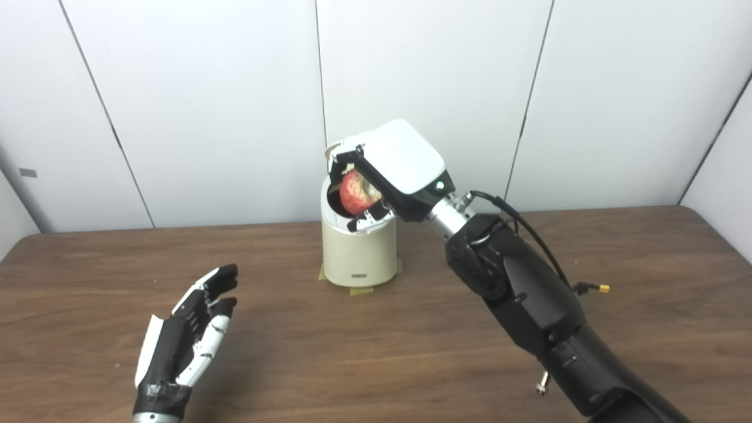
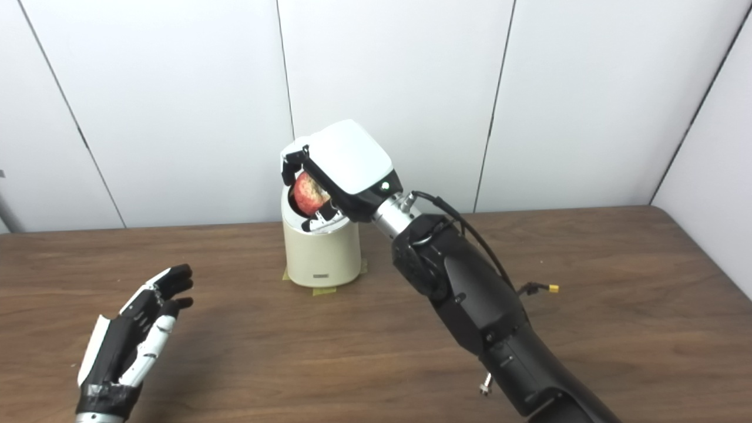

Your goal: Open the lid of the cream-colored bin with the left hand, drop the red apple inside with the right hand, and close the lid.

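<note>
The cream-colored bin stands upright at the table's middle back, its top open and dark inside. Its lid is tipped up behind the opening, mostly hidden by my right hand. My right hand hovers just over the bin's mouth, shut on the red apple, which hangs at the rim of the opening. My left hand rests low over the table at the front left, well away from the bin, open with fingers stretched out and nothing in it.
The brown wooden table runs across the view, with white wall panels behind. Yellowish tape shows under the bin's base. A loose black cable with a yellow plug hangs off my right forearm.
</note>
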`<state>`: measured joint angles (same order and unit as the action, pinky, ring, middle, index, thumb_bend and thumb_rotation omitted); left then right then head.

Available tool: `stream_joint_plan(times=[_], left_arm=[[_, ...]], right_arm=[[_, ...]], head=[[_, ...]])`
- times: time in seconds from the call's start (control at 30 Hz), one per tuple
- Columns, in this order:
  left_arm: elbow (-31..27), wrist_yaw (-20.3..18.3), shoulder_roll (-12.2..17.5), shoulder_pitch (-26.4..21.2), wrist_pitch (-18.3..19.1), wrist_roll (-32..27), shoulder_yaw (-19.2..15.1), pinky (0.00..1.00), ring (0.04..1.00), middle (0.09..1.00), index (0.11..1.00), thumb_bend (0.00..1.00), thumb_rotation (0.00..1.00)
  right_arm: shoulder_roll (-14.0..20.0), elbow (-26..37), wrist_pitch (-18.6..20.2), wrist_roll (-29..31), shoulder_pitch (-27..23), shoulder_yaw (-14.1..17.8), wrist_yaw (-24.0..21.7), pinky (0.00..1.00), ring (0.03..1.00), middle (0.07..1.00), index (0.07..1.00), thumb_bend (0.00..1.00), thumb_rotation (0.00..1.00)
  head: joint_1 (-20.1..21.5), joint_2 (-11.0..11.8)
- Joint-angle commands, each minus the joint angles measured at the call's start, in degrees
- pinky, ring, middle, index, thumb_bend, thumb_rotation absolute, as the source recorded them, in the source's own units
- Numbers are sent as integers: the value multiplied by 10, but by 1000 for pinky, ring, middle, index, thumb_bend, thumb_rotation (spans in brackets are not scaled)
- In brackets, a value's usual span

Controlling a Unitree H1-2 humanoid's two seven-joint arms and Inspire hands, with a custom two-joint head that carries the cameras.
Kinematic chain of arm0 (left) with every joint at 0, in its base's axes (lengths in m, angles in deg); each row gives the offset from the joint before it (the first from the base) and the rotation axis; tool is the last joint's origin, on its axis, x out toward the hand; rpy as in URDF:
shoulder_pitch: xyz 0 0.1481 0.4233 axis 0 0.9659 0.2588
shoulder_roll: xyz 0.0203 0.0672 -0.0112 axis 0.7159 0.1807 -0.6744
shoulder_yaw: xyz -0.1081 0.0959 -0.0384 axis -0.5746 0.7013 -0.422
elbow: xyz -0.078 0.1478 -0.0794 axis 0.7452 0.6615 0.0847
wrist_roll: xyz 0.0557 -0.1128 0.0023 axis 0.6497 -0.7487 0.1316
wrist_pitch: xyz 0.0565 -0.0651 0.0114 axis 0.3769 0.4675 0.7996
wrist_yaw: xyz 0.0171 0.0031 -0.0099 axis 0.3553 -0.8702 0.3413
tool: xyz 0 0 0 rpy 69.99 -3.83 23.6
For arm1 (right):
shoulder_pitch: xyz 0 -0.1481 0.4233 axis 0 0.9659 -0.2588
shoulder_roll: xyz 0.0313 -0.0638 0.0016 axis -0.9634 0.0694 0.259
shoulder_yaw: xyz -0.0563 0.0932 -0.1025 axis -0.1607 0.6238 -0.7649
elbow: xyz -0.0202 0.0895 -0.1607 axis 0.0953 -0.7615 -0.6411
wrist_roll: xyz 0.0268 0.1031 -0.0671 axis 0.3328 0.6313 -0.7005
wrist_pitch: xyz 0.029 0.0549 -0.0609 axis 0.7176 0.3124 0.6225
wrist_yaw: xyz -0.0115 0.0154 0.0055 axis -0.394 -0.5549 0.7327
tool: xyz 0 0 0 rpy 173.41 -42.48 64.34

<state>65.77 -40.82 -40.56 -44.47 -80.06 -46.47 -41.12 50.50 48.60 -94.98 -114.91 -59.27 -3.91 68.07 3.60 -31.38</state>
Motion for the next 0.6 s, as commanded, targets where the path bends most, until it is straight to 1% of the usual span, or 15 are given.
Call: stream_joint_plan(times=[0.0, 0.17, 0.23, 0.3, 0.47, 0.57], left_arm=[[-21, 7, 5, -15, -14, 8, 1, 779, 862, 866, 834, 392, 649], [-22, 5, 4, -14, -10, 1, 2, 786, 864, 867, 835, 400, 646], [-24, 6, 3, -14, -7, 0, 1, 793, 864, 866, 831, 410, 638], [-23, 9, 3, -15, -15, 10, 2, 783, 861, 863, 830, 401, 638], [-23, 10, 2, -14, -17, 8, 1, 783, 859, 861, 828, 410, 631], [-28, 10, 1, -13, -10, 10, 2, 787, 864, 864, 827, 419, 638]], right_arm=[[-4, -9, -2, 3, -44, 4, 24, 344, 452, 559, 450, 511, 0], [-8, -60, -3, 2, -61, -2, 51, 340, 443, 564, 453, 510, 0], [-9, -79, -6, 0, -68, -6, 65, 356, 448, 552, 450, 500, 0], [-11, -98, -6, 2, -73, -9, 78, 362, 452, 548, 448, 498, 0], [-16, -131, -4, 5, -81, -15, 105, 365, 459, 550, 446, 497, 0], [-18, -152, -9, 7, -85, -19, 123, 367, 465, 545, 440, 497, 0]], head=[[0, -1], [-2, -2], [-1, -1], [-2, -1], [-5, -2], [-5, -2]])
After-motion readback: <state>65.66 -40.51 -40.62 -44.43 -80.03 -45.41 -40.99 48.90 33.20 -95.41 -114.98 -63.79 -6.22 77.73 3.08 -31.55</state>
